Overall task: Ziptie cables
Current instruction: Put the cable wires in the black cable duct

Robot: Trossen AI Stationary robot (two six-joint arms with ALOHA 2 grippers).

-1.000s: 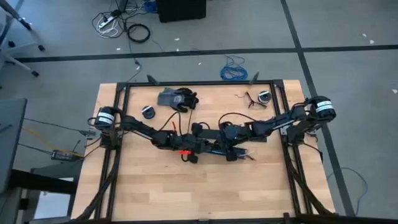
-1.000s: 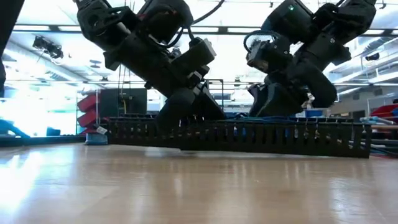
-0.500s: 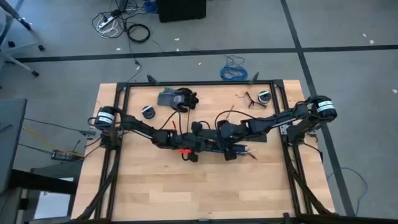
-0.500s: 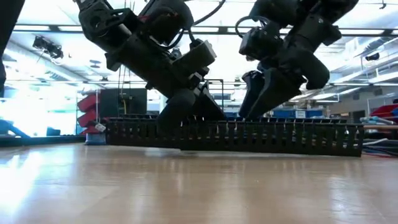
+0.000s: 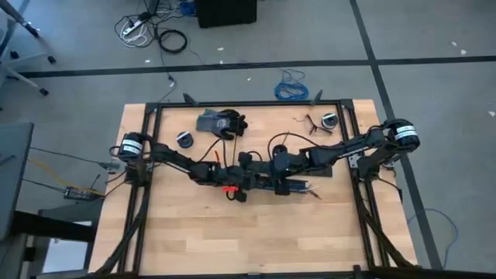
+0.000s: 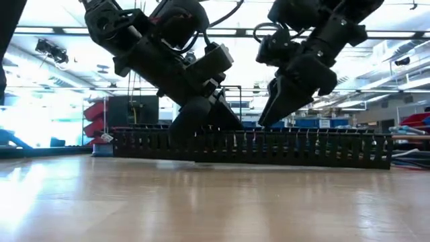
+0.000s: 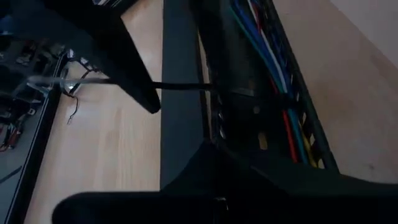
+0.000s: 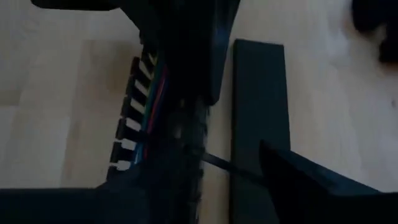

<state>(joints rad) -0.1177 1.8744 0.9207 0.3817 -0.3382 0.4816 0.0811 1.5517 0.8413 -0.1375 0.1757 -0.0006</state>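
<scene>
A wooden desk on grey floor is seen; cables lie in a slotted duct beneath both grippers, whose grip cannot be told.

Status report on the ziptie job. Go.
Left gripper down at the slotted cable tray. Right gripper just above it. Cables lying inside the tray. No obstruction seen.
</scene>
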